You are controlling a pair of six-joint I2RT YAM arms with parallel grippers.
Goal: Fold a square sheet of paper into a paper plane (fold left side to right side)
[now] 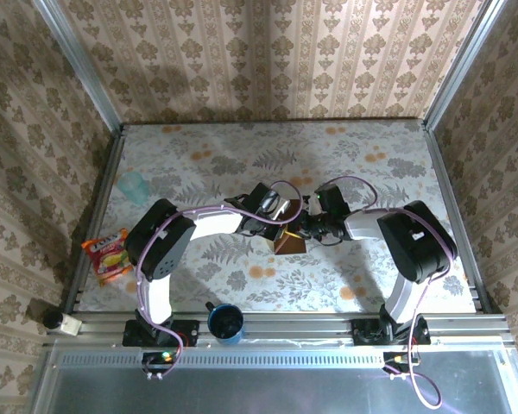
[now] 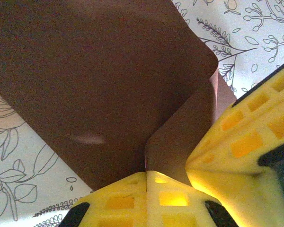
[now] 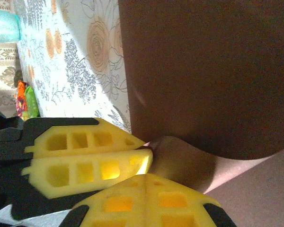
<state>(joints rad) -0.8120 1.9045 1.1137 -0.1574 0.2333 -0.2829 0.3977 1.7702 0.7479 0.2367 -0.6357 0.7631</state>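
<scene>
Thin square sheet of paper: matt brown, smooth. The left end effector fingers: yellow moulded plastic, dull, gridded. Bench: smooth printed covering. Snack packet: glossy.

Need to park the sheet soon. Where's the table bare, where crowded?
Bare: the far strip right of the pale cup; the near patch right of the blue cup. Crowded: centre, left gripper and right gripper pinching the sheet; snack packet at left edge.

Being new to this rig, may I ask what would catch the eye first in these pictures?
At centre, the left gripper and right gripper are each shut on the dark brown sheet of paper, which curls up between them. An orange snack packet lies at the left edge of the table.
</scene>
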